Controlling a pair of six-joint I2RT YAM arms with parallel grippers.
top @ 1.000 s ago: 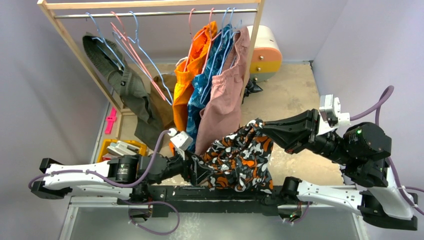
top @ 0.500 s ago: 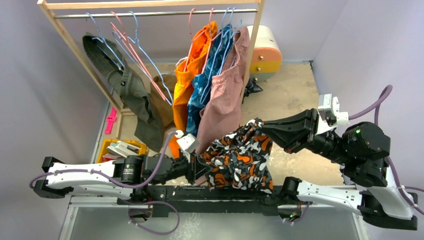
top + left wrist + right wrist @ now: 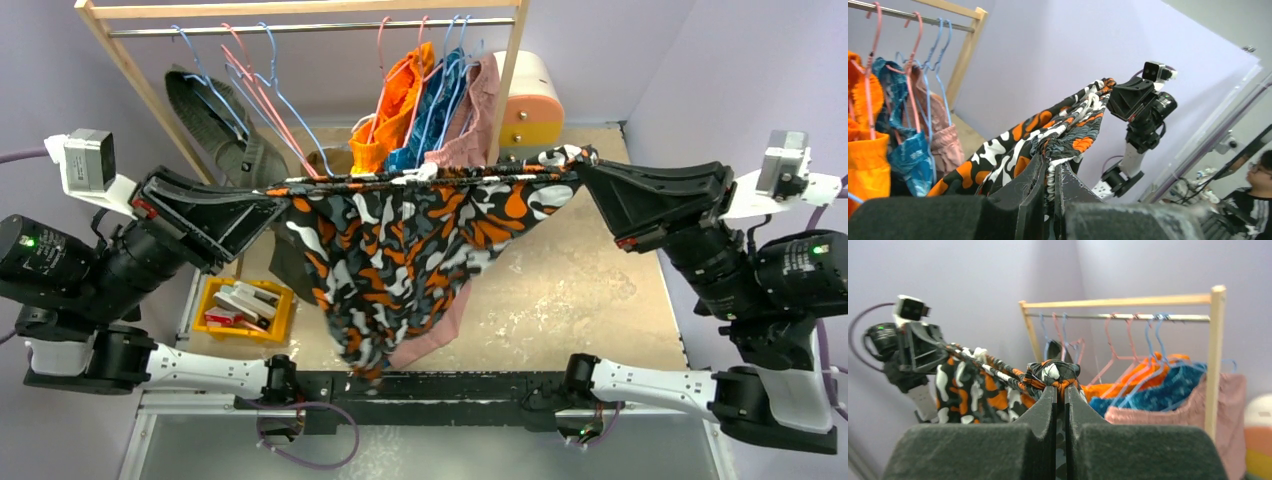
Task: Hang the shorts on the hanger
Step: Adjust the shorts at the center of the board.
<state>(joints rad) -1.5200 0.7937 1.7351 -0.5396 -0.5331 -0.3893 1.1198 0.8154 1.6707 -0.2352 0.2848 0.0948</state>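
- Shorts [image 3: 400, 240], camo print (orange/blk/grey/wht), held up in the air betw both arms, spread wide
- Waistband pulled taut in a near-level line across mid view, approx 9 to 3 o'clock, w/ the 3 o'clock end a bit higher
- Shorts legs hang toward 6 o'clock, lowest tip over the near table [image 3: 590, 270] edge by the arm bases
- L gripper [image 3: 275, 200] at 9 o'clock end of waistband; fingers clamped on the fabric, and L wrist cam shows the gathered edge squeezed betw them
- R gripper [image 3: 585, 165] at 3 o'clock end; fingers pressed together on a bunched knot of waistband, clear in R wrist cam
- Hanger [image 3: 273, 70], lt-blue wire, empty, hooked on rack rail [image 3: 300, 27] at approx 11 o'clock, beside pink-red hangers [image 3: 245, 75]; not touching the shorts
- Rail at 12 o'clock also carries plain orange shorts [image 3: 395, 115], blue patterned garment [image 3: 425, 125] and dusty-pink shorts [image 3: 478, 105], all behind the stretched waistband
- Olive garment [image 3: 225, 135] hangs at 10 o'clock near rack's L post
- Yellow tray [image 3: 215, 290] w/ small items at 8 o'clock, below L arm
- White/orange drawer unit [image 3: 530, 100] at 1 o'clock behind rack's R post
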